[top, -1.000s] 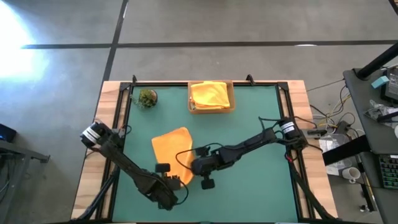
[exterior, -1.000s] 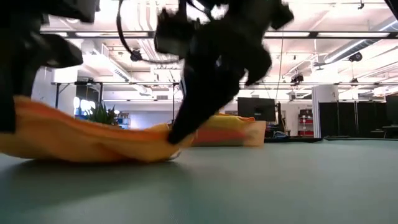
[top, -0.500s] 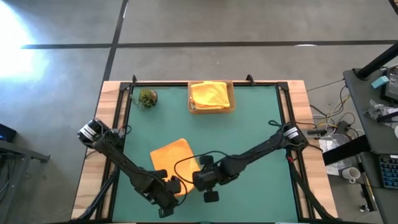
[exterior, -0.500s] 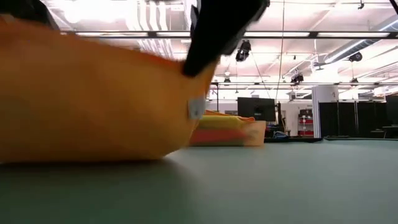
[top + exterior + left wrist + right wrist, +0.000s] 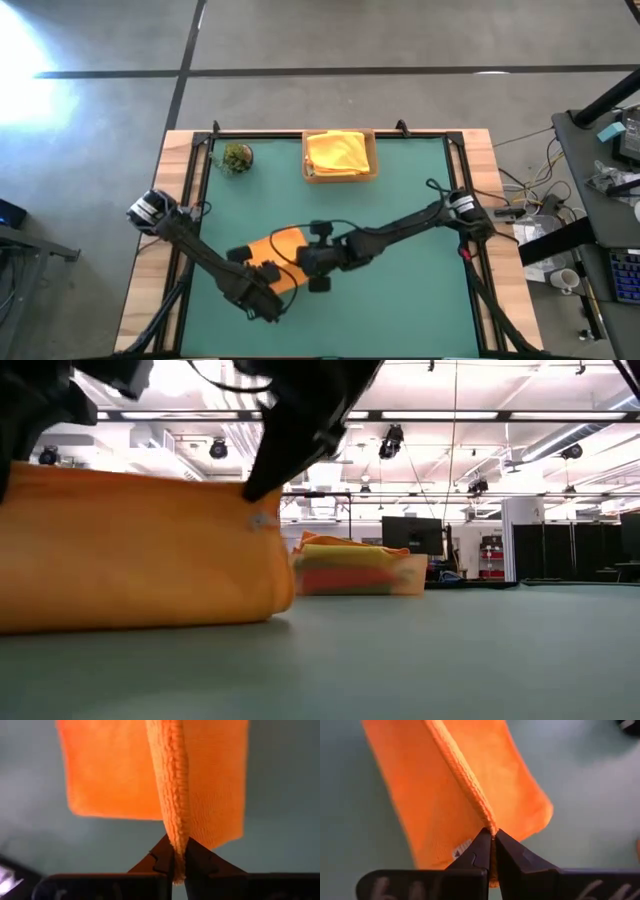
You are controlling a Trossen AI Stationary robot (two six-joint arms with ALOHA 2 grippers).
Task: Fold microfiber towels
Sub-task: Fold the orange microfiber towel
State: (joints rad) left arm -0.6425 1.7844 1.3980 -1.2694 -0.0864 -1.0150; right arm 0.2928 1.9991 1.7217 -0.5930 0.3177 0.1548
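Observation:
An orange microfiber towel (image 5: 272,250) hangs as a sheet between my two grippers near the table's front. In the low view its lower part (image 5: 140,615) rests on the green mat. My left gripper (image 5: 268,283) (image 5: 178,865) is shut on one end of the towel's raised edge. My right gripper (image 5: 312,262) (image 5: 492,845) is shut on the other end, beside a small white label (image 5: 462,851). More folded towels, the top one yellow (image 5: 338,150), lie in a tan tray (image 5: 340,178) at the far edge. My left gripper pinches the towel's hemmed upper edge (image 5: 175,837) between its two fingers from above, pointing down. That edge runs straight away from the fingers, with cloth falling on both sides. One layer or several, I cannot tell. My right gripper pinches the hemmed upper edge (image 5: 487,822) at the end by the label, slanting down from the table's right. The towel hangs below the fingers (image 5: 268,470), its upper edge drawn across to the other gripper and its lower part on the mat.
A small potted plant (image 5: 237,157) stands at the far left of the mat. The green mat (image 5: 400,230) lies bare to the right of the towel. The black frame rails (image 5: 460,170) run along the table's sides.
Both grippers have risen, still shut on the towel's near edge, and shifted a little toward the far edge. The towel, which lay spread on the mat, now hangs from that lifted edge, with only its lower part left on the mat.

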